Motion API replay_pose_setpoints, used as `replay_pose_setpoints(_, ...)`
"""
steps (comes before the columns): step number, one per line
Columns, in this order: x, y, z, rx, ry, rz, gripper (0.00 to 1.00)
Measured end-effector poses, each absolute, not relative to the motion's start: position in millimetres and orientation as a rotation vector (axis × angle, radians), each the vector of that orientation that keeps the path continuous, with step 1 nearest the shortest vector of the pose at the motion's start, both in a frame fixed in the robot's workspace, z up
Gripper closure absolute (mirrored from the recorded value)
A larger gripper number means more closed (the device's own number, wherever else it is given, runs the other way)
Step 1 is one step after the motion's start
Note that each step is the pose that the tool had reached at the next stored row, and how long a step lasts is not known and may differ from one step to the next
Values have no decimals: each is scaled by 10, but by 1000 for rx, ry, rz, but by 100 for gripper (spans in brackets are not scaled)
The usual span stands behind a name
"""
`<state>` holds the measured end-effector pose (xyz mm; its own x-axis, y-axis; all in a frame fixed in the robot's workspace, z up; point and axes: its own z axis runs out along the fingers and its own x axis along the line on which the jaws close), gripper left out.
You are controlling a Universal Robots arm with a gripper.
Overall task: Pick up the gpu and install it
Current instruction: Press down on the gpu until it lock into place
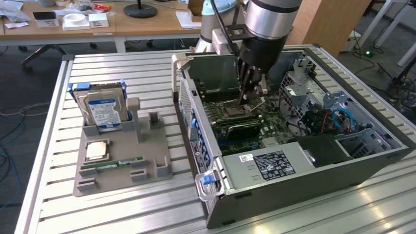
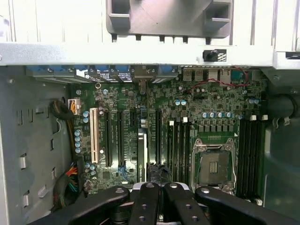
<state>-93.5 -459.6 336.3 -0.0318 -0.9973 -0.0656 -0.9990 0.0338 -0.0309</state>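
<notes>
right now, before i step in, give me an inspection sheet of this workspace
surface: slatted metal table carrying an open computer case and a grey holder
job's things: gpu stands edge-on in a motherboard slot, apparently seated, apart from the gripper
clutter: hard drive, cpu chip and ram stick on the holder
grippers: gripper shut, nothing seen in it, above the motherboard near the empty socket
cables: blue cables inside the case; red wire by the rear ports
surroundings: wooden desks behind; floor cables
</notes>
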Motion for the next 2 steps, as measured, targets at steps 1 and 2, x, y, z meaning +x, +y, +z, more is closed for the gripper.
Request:
replay_pose_setpoints(1,-935,-4596,3363,-2137,2208,36,89)
replay_pose_setpoints(2,-935,-4596,3363,-2137,2208,36,89)
